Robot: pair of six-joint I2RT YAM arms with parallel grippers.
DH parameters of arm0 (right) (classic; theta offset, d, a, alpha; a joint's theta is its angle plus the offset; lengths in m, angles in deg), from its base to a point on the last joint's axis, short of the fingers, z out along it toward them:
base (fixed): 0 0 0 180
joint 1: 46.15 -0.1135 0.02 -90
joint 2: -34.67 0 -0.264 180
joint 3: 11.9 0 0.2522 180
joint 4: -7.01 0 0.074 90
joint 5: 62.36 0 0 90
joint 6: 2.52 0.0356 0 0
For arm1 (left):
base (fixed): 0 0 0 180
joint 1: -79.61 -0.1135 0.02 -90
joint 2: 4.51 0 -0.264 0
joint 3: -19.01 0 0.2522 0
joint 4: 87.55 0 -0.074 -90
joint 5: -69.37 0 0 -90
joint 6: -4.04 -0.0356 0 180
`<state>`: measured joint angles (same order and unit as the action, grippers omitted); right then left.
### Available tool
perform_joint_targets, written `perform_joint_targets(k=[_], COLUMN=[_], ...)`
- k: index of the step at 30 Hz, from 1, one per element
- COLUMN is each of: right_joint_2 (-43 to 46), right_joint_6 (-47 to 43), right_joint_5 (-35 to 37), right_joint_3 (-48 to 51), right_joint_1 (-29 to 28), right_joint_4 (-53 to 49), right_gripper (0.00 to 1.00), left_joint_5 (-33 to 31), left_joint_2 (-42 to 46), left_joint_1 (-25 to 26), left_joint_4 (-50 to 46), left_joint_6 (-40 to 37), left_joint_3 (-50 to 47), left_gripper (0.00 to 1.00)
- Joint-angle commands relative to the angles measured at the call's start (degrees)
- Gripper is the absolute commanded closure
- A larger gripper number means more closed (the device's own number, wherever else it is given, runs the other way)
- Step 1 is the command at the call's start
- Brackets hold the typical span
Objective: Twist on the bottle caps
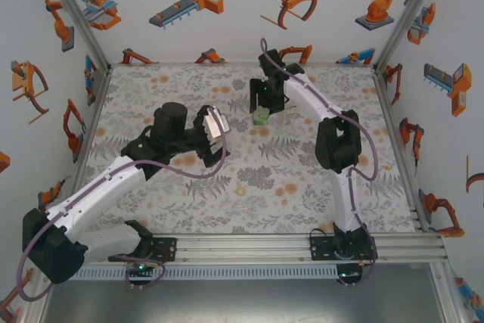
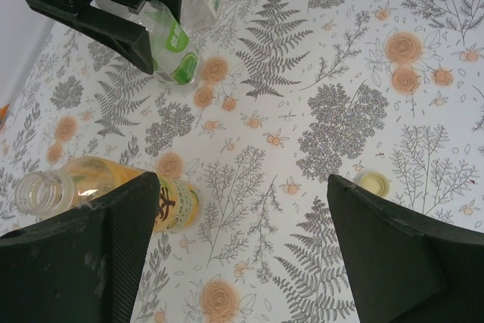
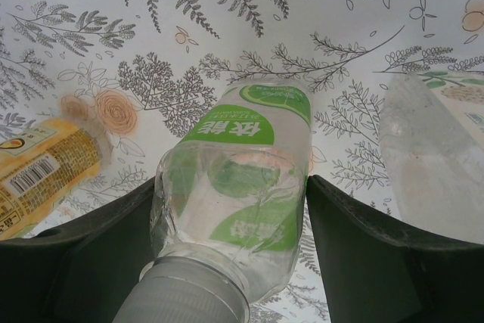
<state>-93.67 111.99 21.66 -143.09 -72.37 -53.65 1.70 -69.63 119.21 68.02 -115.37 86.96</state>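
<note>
A: Bottle cap (image 2: 374, 181), pale yellow: where is it found?
B: Loose on the table (image 1: 363, 187), near middle. The left tool (image 2: 242, 183) is held apart, empty. The green-label bottle (image 3: 249, 134), far middle, is clamped by the right tool (image 3: 233, 187).

left arm (image 1: 102, 191) and right arm (image 1: 346, 198): white link shells, black joint housings, black base plates (image 1: 151, 247), purple cable (image 1: 203, 175) run along each, matte black wedge fingers (image 2: 98, 262) with finely ribbed inner faces.
</note>
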Motion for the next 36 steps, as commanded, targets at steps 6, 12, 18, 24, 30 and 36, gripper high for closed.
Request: perform_joint_targets(k=[6, 12, 18, 24, 30, 36], right_joint_2=[-0.79, -0.68, -0.04, -0.32, 1.23, 3.39], right_joint_6=[-0.25, -0.52, -1.05, -1.49, -1.7, -2.67], right_joint_5=[-0.09, 0.24, 1.06, 0.57, 1.21, 2.24], right_joint_3=[-2.18, -4.4, -7.35, -8.37, -8.69, -10.45], right_joint_1=[0.03, 0.03, 0.03, 0.03, 0.0, -0.02], right_joint_4=[-1.18, -2.88, -4.92, -6.24, -6.64, -8.56], right_gripper=[0.46, 0.37, 0.33, 0.34, 0.34, 0.34], left_joint_5=[1.4, 1.83, 2.11, 2.33, 2.72, 1.18], left_joint_2=[-0.42, -0.97, -1.23, -1.36, -1.74, -0.57], left_joint_1=[-0.35, -0.35, -0.34, -0.32, -0.33, -0.76], left_joint_4=[0.98, 0.75, 0.3, 0.3, 0.42, 1.62], left_joint_6=[0.77, 0.97, 1.04, 1.15, 1.41, 2.31], left_joint_3=[0.05, 0.43, 0.83, 0.9, 1.0, 0.3], left_gripper=[0.16, 0.16, 0.15, 0.15, 0.14, 0.14])
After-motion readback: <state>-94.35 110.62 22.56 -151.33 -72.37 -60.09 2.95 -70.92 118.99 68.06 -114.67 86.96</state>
